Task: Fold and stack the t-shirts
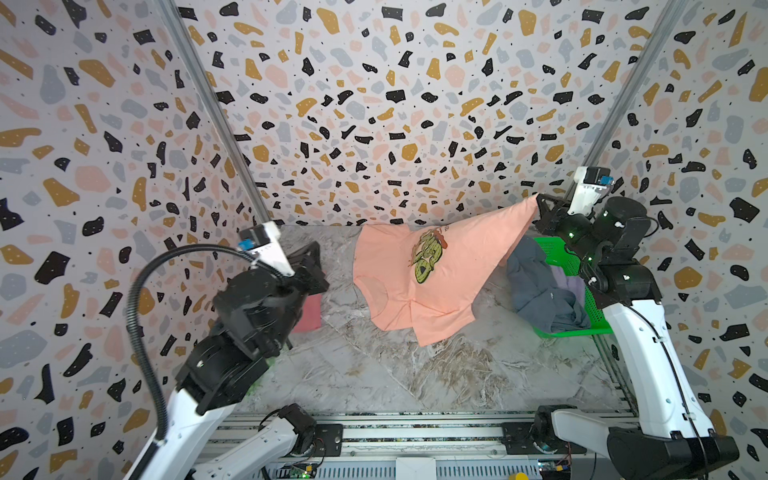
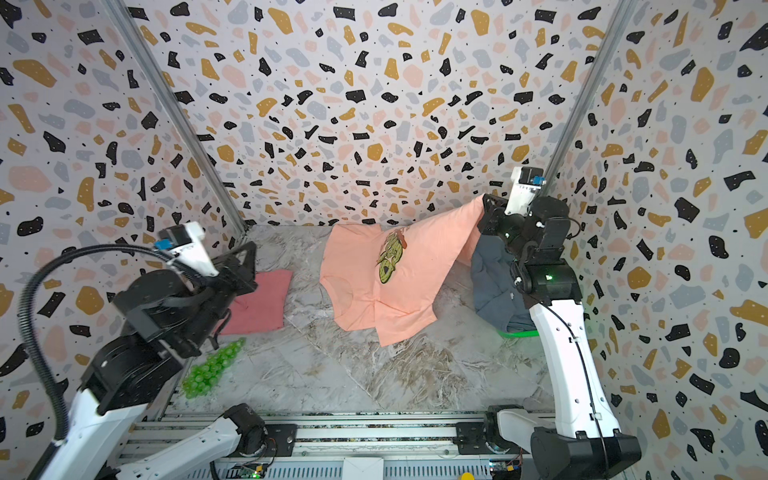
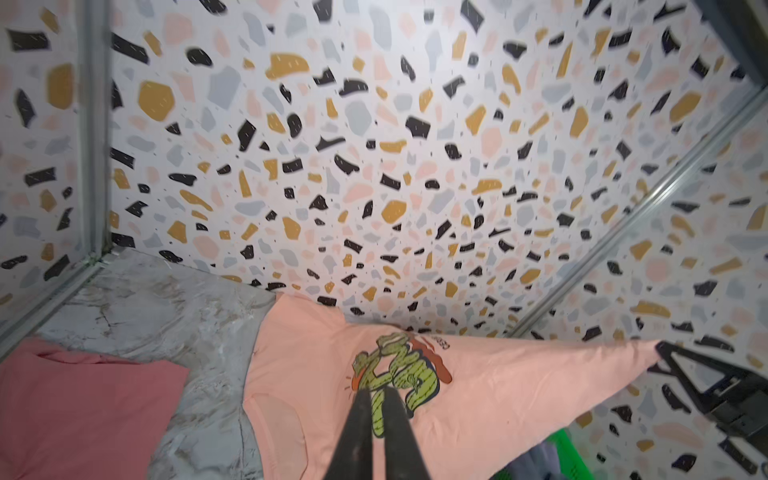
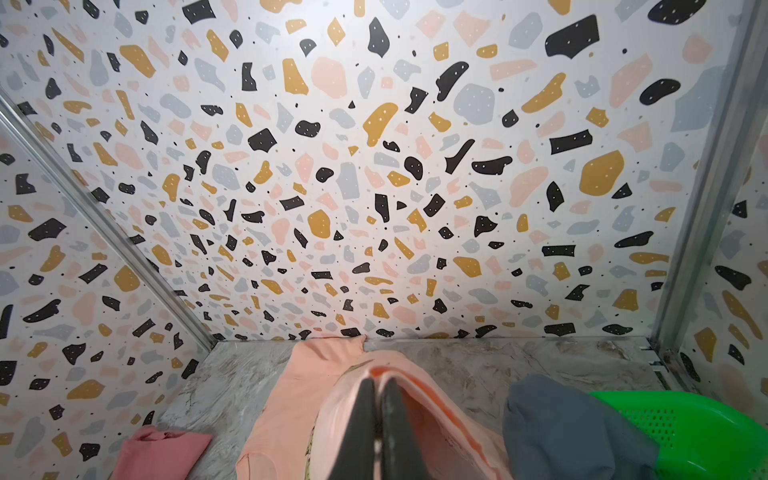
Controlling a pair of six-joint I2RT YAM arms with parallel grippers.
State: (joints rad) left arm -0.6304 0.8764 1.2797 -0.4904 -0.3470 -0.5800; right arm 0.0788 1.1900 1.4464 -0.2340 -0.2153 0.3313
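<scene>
The peach-orange t-shirt [image 1: 436, 286] [image 2: 374, 295] with the green cartoon print lies partly on the marble table. One corner is pulled up to the back right, where my right gripper [image 1: 540, 204] [image 4: 378, 380] is shut on it. A dusty red t-shirt [image 2: 262, 299] [image 3: 83, 407] lies folded at the left. A blue-grey t-shirt [image 1: 536, 291] [image 4: 561, 428] and a lavender one [image 1: 571, 282] hang out of the green basket. My left gripper [image 2: 248, 254] [image 3: 378, 392] hovers high up to the right of the red t-shirt. Its fingers stand slightly apart with nothing between them.
The bright green perforated basket [image 1: 557, 249] [image 4: 685, 428] stands at the table's right edge under my right arm. A cluster of small green balls [image 2: 212, 368] lies at the front left. Patterned walls close in the back and both sides.
</scene>
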